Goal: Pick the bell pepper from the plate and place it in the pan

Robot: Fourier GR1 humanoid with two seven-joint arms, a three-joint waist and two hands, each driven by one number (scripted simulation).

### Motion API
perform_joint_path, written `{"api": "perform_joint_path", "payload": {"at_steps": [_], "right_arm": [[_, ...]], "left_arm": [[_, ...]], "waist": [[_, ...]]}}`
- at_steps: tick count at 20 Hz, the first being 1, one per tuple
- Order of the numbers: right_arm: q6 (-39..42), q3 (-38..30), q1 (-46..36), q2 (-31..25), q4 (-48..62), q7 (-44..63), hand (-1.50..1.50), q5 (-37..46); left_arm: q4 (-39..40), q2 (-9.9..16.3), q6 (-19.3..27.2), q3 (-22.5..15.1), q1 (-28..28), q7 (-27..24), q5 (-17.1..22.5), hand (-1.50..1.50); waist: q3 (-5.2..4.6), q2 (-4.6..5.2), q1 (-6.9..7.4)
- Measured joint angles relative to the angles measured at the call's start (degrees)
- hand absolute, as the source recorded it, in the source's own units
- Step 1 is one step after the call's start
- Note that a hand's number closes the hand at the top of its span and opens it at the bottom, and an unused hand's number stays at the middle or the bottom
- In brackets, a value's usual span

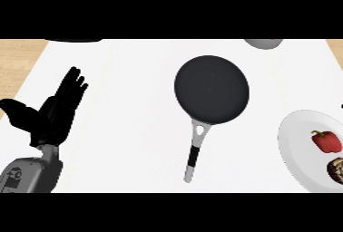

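- The white tabletop (134, 149) carries everything, and nothing on it has been lifted yet.
- The pan (212, 89) lies mid-tabletop, its bowl bare, its handle running toward the near edge.
- The plate (298, 149) sits at the right edge, beside the pan's handle but apart from it.
- The left hand (57, 111) rests open at the far left, fingers straight and spread, holding nothing; the right hand does not show.
- The bell pepper (325, 141), red, lies on the plate with its stem pointing away, beside a dark item (336, 168). It is well right of the left hand, beyond the pan, so the right arm looks better placed.
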Motion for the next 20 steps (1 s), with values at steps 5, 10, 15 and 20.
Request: {"api": "perform_joint_path", "payload": {"at_steps": [5,10,15,20], "right_arm": [[-4.7,4.0,-2.8,1.1,6.3,-3.1,-1.5,7.3],[-11.4,4.2,-3.1,2.5,9.7,-4.3,-1.5,12.1],[-16.1,3.1,-3.0,4.6,10.8,-4.1,-1.5,14.6],[-18.0,2.9,-2.3,7.0,9.6,-3.8,-1.5,15.6]], "left_arm": [[-1.4,0.2,0.7,0.4,-0.1,1.9,-0.3,0.0],[-1.6,0.1,0.7,1.2,0.9,1.5,-0.7,0.0],[-1.9,0.1,0.1,2.1,2.2,1.3,-0.8,0.0],[-2.0,-0.6,0.0,2.3,2.4,1.3,-1.6,0.0]], "waist": [[-0.05,-0.43,-0.7],[-0.12,-0.78,-1.95],[-0.19,-0.97,-2.6],[-0.23,-1.05,-2.94]]}}
